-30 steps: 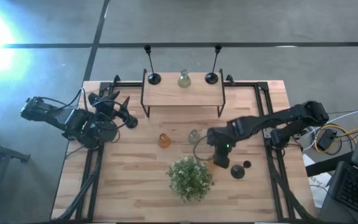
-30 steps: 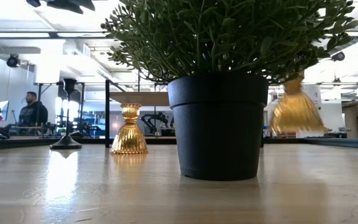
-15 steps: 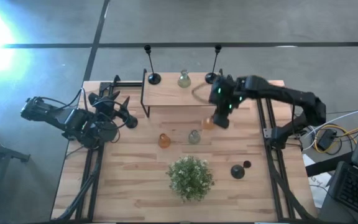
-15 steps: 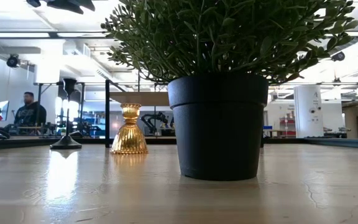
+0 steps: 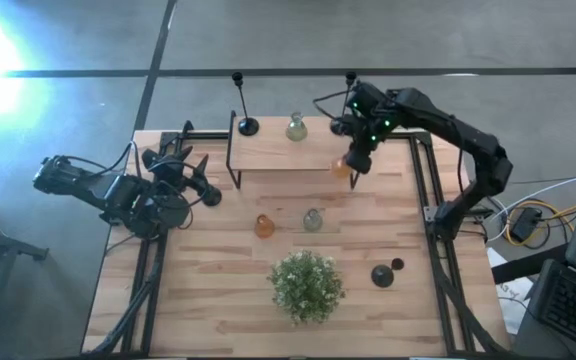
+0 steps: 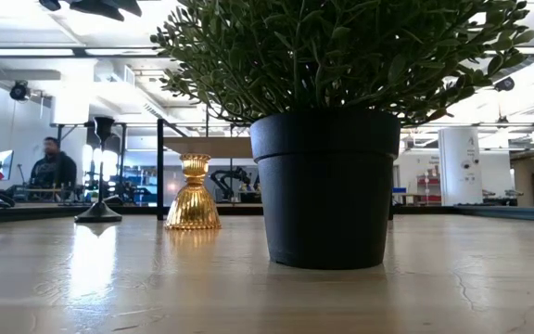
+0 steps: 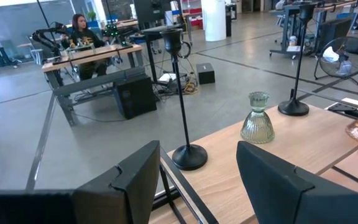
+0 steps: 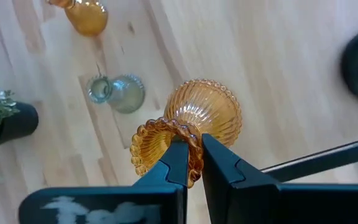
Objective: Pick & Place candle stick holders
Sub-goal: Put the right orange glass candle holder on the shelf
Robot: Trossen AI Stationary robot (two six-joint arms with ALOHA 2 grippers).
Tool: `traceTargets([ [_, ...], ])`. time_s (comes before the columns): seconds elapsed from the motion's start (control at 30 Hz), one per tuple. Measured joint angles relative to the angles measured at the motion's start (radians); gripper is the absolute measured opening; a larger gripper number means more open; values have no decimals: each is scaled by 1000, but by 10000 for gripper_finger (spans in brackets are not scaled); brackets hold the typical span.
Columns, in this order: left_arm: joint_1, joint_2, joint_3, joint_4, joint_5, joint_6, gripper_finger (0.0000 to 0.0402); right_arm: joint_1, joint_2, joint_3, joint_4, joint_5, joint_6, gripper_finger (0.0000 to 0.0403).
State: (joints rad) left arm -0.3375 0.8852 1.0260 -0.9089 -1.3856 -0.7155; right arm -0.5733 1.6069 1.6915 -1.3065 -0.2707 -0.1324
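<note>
My right gripper (image 5: pixel 354 160) is shut on an amber glass holder (image 5: pixel 341 168), held over the right near corner of the raised wooden shelf (image 5: pixel 268 152). Two tall black holders (image 5: pixel 243 105) (image 5: pixel 347 98) and a pale green glass one (image 5: pixel 296 128) stand on the shelf's far side. An amber holder (image 5: pixel 264 226) and a pale green one (image 5: pixel 313 219) stand on the table before the shelf. One short black holder stands right of the plant. My left gripper (image 5: pixel 204 190) waits open at the table's left. My right gripper pinches the amber holder's beaded top rim (image 8: pixel 190 138) between its two fingers; one finger (image 8: pixel 174 163) seems to sit inside the mouth and the other (image 8: pixel 221 165) outside. The fingers come from above. The holder hangs below them, lifted clear, its bulbous body (image 8: pixel 211 111) downward.
A bushy plant in a black pot (image 5: pixel 306 285) stands at the table's near middle and fills the low view (image 6: pixel 327 186). Black rails (image 5: pixel 423 180) run along both sides of the table. A person (image 6: pixel 52 167) sits in the room beyond.
My right gripper has gone from beside the plant toward the table's far edge, up to the shelf's right end, carrying the amber holder clear of the table. The holder has left the low view.
</note>
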Motion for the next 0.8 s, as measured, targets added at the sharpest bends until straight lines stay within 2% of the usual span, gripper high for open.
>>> traceTargets([
  [0.17,3,0,0,0,0,0,218,-22,70,107,-21,0,-57,15],
  [0.43,4,0,0,0,0,0,218,-67,185,266,-147,15,-137,15],
  [0.8,4,0,0,-1,0,0,218,-119,210,287,-182,36,-176,15],
])
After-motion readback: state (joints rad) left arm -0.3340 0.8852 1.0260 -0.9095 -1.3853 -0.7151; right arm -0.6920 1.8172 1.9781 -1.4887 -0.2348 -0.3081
